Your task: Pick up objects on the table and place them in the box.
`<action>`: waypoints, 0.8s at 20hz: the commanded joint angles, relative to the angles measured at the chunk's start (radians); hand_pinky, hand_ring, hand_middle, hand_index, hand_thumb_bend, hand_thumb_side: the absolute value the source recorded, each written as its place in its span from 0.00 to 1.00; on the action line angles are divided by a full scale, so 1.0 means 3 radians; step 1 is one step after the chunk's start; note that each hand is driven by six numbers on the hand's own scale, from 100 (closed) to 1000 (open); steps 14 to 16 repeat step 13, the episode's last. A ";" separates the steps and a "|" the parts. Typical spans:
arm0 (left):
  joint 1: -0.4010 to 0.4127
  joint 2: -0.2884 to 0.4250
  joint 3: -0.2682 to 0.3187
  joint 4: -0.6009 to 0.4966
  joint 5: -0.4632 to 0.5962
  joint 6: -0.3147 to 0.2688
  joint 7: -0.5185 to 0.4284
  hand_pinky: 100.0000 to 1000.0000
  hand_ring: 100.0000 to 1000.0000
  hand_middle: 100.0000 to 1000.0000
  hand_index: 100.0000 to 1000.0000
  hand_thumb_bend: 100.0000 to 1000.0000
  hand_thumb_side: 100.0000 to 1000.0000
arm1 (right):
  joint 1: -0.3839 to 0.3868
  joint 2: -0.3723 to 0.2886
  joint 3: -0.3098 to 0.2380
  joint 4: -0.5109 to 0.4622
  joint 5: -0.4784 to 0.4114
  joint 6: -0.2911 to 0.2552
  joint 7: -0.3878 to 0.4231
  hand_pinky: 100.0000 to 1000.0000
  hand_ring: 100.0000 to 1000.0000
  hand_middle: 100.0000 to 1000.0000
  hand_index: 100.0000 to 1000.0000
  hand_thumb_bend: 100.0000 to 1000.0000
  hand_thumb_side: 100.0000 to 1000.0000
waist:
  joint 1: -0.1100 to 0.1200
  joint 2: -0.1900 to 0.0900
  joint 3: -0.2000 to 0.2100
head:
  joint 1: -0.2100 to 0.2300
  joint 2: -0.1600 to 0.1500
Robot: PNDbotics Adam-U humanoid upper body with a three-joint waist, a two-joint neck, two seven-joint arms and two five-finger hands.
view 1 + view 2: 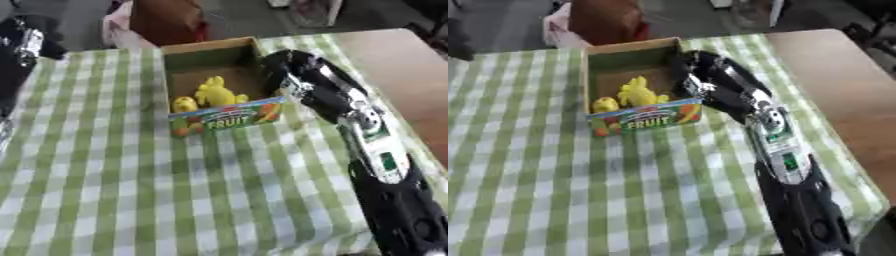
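While its fingers cannot be made out, the right hand (697,75) reaches the box (623,62) rim.

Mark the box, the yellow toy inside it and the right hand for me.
box (229,117): left eye view, on its printed FRUIT front wall.
yellow toy (215,91): left eye view, on its body.
right hand (696,67): right eye view, on the black hand at the box's right wall.

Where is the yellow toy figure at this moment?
In the left eye view, the yellow toy figure sits inside the fruit box, beside a small yellow ball, left of the right hand.
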 commanded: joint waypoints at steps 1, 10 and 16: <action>0.0099 0.0024 0.0146 -0.0283 0.0098 0.0051 0.0090 0.57 0.51 0.50 0.68 0.00 0.71 | -0.0068 -0.0065 -0.0028 -0.0027 0.0016 -0.0002 -0.0023 0.53 0.52 0.56 0.74 0.00 0.44 | 0.0013 -0.0033 0.0011 | 0.0052 0.0017; 0.0420 -0.0194 0.0298 -0.0533 0.0076 0.0094 0.0186 0.57 0.51 0.49 0.67 0.00 0.71 | -0.0057 -0.0072 -0.0042 -0.0020 0.0019 -0.0003 -0.0062 0.53 0.51 0.55 0.73 0.00 0.43 | 0.0010 -0.0027 0.0059 | 0.0195 0.0017; 0.0461 -0.0248 0.0316 -0.0556 0.0061 0.0099 0.0189 0.57 0.50 0.48 0.67 0.00 0.72 | -0.0055 -0.0068 -0.0041 -0.0019 0.0019 -0.0003 -0.0069 0.53 0.51 0.55 0.73 0.00 0.43 | 0.0008 -0.0023 0.0071 | 0.0236 0.0017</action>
